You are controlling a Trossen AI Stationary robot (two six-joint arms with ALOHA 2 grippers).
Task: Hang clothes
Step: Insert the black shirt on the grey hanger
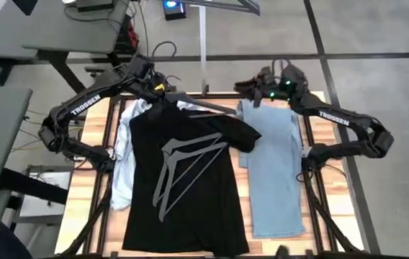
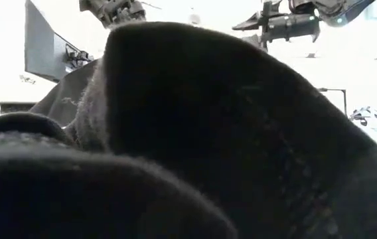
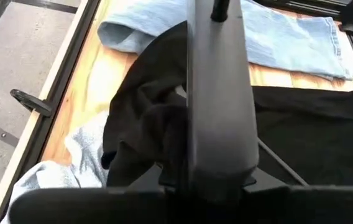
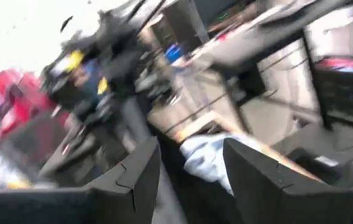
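A black t-shirt [image 1: 183,194] lies spread on the table's middle, with grey hangers [image 1: 186,162] on top of it. It partly covers a pale blue shirt [image 1: 123,155] on its left. Light blue jeans [image 1: 273,173] lie flat on its right. My left gripper [image 1: 158,88] stands over the t-shirt's neck end at the far edge, shut on a dark hanger [image 1: 204,106]. My right gripper [image 1: 253,88] hovers open above the jeans' far end, with nothing between its fingers [image 4: 133,177]. My left gripper holds the dark hanger, which runs as a broad grey bar [image 3: 220,99] straight away from the wrist camera. The hanger hides the fingers and the place of contact. Bunched black cloth of the t-shirt's neck end [image 3: 148,124] lies against the hanger's side.
A rack's upright pole [image 1: 203,43] stands just beyond the table's far edge. Desks and cables fill the floor at the far left. In the low view black cloth [image 2: 228,146] close to the lens blocks most of the table.
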